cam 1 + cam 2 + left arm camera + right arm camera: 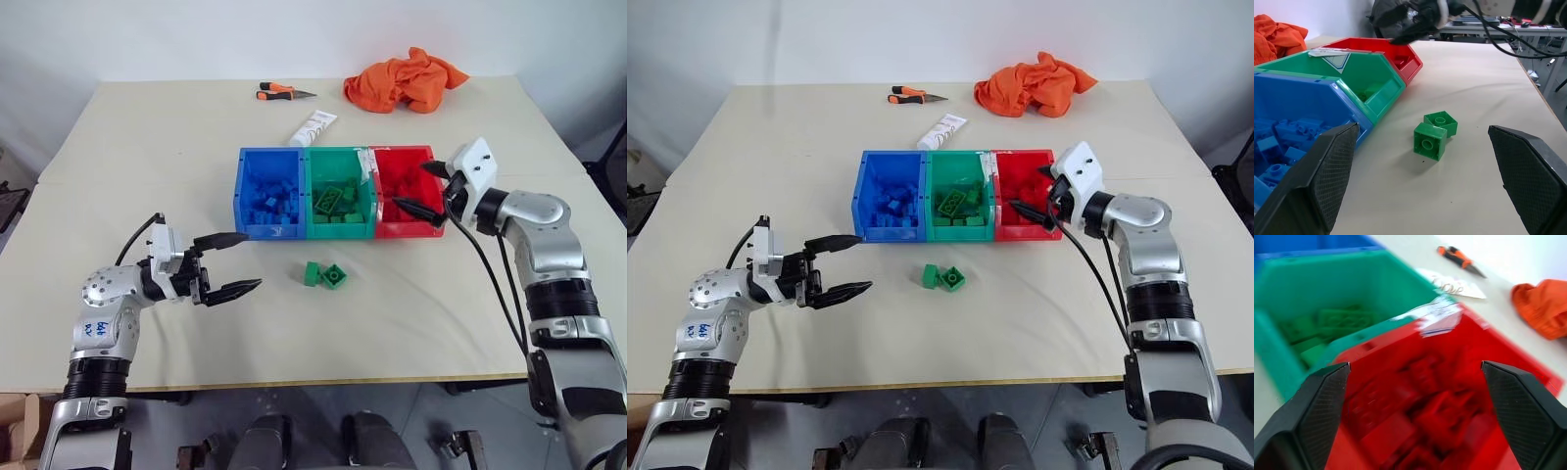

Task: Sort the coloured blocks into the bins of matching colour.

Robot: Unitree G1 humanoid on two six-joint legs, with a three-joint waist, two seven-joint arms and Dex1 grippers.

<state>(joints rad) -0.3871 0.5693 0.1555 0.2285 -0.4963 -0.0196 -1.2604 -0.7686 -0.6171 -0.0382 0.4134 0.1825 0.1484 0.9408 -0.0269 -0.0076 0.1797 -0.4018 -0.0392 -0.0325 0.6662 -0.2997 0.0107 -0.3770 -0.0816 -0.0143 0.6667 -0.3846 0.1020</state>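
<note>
beige table (pixel 147 147): holds three joined bins in a row, blue, green and red.
blue bin (pixel 257 166): at the left end, with blue blocks inside.
green bin (pixel 343 162): in the middle, with green blocks inside.
red bin (pixel 416 162): at the right end, with red blocks inside.
two green blocks (pixel 325 275): on the table in front of the green bin, touching each other.
left gripper (pixel 235 262): fingers spread wide, empty, just in front of the blue bin.
right gripper (pixel 423 188): fingers spread wide, empty, over the red bin's right side.
orange cloth (pixel 405 80): far side, behind the bins.
white tube (pixel 313 127): just behind the bins.
</note>
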